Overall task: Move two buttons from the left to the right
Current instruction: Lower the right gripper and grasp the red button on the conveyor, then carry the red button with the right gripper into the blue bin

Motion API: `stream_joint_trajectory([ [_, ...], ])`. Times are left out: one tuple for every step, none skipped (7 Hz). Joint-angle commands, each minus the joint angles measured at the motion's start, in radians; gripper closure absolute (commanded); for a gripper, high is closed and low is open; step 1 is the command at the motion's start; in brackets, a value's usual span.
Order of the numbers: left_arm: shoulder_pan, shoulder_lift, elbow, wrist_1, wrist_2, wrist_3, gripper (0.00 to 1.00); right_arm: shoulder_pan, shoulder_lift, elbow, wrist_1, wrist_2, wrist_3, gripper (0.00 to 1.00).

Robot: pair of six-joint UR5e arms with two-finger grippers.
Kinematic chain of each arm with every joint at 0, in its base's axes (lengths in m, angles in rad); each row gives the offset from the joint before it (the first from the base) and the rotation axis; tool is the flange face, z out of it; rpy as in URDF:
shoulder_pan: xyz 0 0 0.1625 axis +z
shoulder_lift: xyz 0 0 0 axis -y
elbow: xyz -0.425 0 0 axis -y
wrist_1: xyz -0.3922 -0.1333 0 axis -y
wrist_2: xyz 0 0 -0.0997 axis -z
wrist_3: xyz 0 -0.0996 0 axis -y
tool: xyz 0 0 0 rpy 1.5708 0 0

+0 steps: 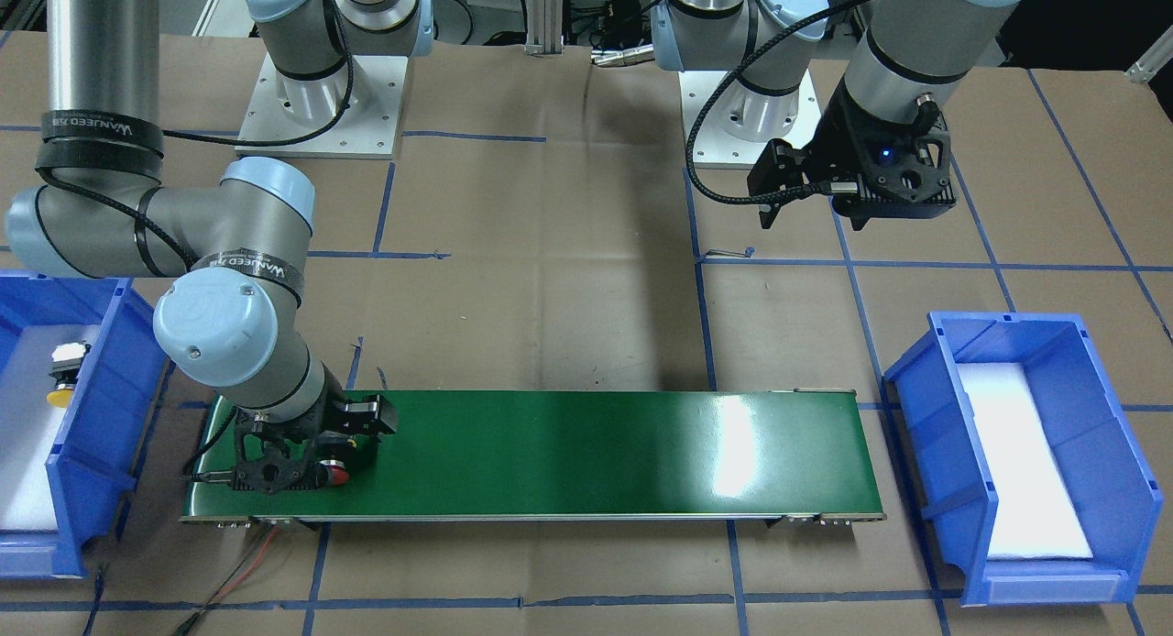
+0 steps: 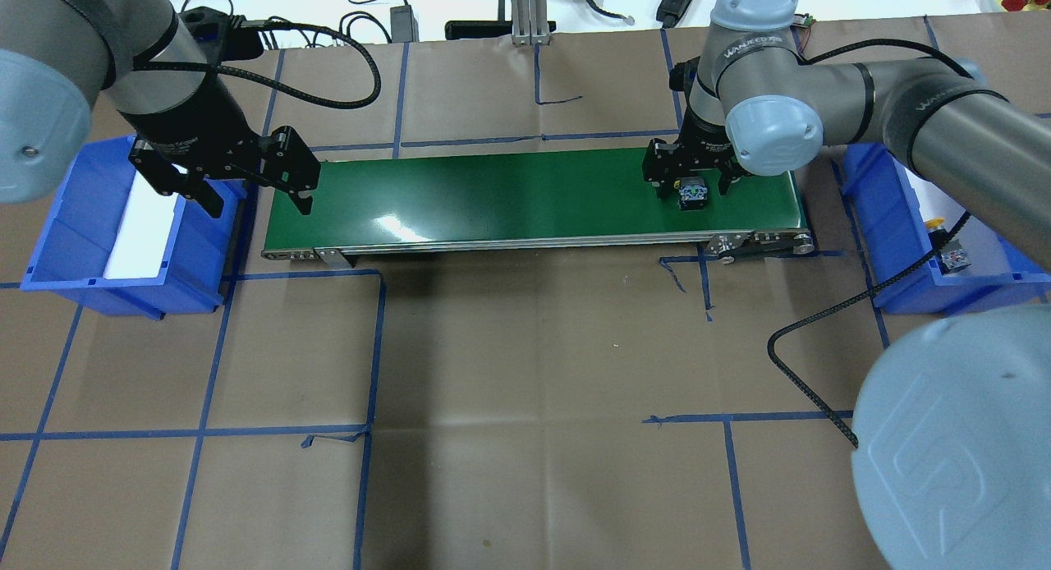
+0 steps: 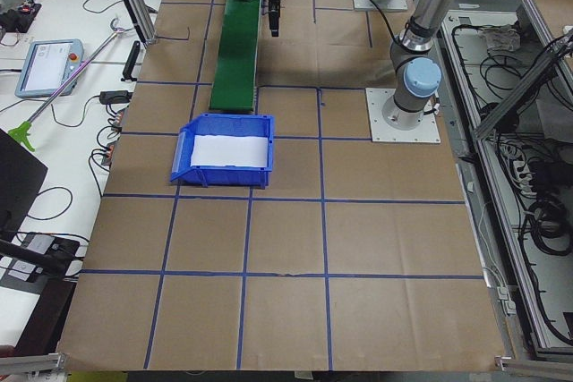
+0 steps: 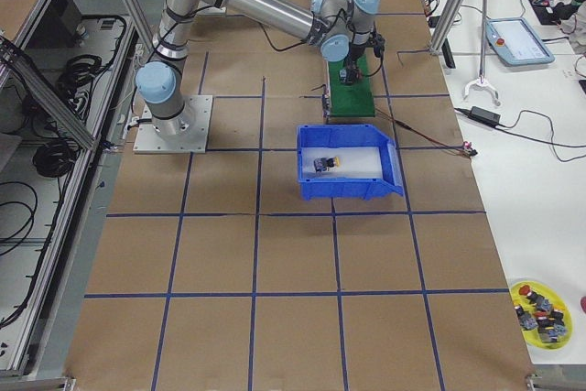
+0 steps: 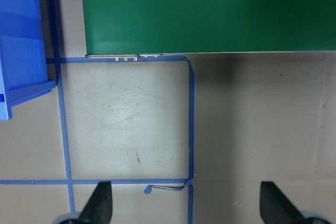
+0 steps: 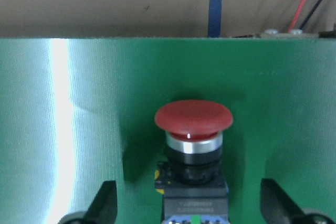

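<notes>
The worktop (image 2: 525, 373) is covered in brown paper ruled into large squares with blue tape. White benches (image 3: 81, 33) strewn with cables run along its far side. A teach pendant (image 4: 519, 40) lies on one, and a yellow dish (image 4: 542, 310) of small parts sits near the corner in the exterior right view.

A long green belt (image 2: 509, 194) lies on the worktop, glossy, with a streak of glare. A blue bin lined with a white pad stands off each end of it: the left bin (image 2: 74, 217) and the right bin (image 2: 944, 295).

The left claw (image 5: 186, 203) hangs over bare paper close to the belt's left end and just beside the left bin. Its fingers are spread wide with nothing between them.

The right claw (image 2: 692, 190) is low over the belt's right end. Its fingers (image 6: 105, 203) stand wide apart on either side of the red button (image 6: 193, 129), with a clear gap to it on both sides.

The red button lies on the belt, apparently on its side, with its cap towards the operators' edge. It has a broad, domed red mushroom cap, a bright silver ring under it, then a black collar with a small yellow mark. The block body below that shows a little blue and green at the base.

The yellow button (image 4: 325, 164) lies on the white pad in the right bin. It has a yellow cap, a dark collar and a pale block body. Finer detail is too small to tell.
</notes>
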Motion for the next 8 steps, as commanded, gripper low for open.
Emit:
stream_joint_trajectory([
  [0.0,-0.001,0.0,0.0,-0.002,-0.006,0.0,-0.004,0.003,-0.005,0.003,-0.002,-0.013,0.79],
  [0.0,-0.001,0.0,0.0,-0.002,-0.005,0.0,-0.006,-0.008,-0.008,0.002,-0.032,-0.019,0.91],
  [0.0,-0.001,-0.001,0.0,-0.002,-0.005,0.0,-0.01,-0.017,-0.018,0.003,-0.113,-0.049,0.92],
  [0.0,-0.001,-0.001,0.0,-0.002,-0.004,0.0,-0.025,-0.043,-0.037,0.017,-0.132,-0.062,0.93],
  [0.0,-0.001,-0.001,0.0,-0.002,-0.005,0.0,-0.056,-0.089,-0.069,0.073,-0.129,-0.062,0.93],
  [0.0,-0.001,-0.001,0.0,-0.002,-0.004,0.0,-0.123,-0.138,-0.115,0.162,-0.126,-0.071,0.93],
  [0.0,-0.001,-0.001,0.0,-0.002,-0.004,0.0,-0.213,-0.17,-0.152,0.216,-0.124,-0.208,0.93],
  [-0.002,-0.001,-0.001,0.0,-0.002,-0.004,0.0,-0.315,-0.177,-0.169,0.256,-0.114,-0.315,0.92],
])
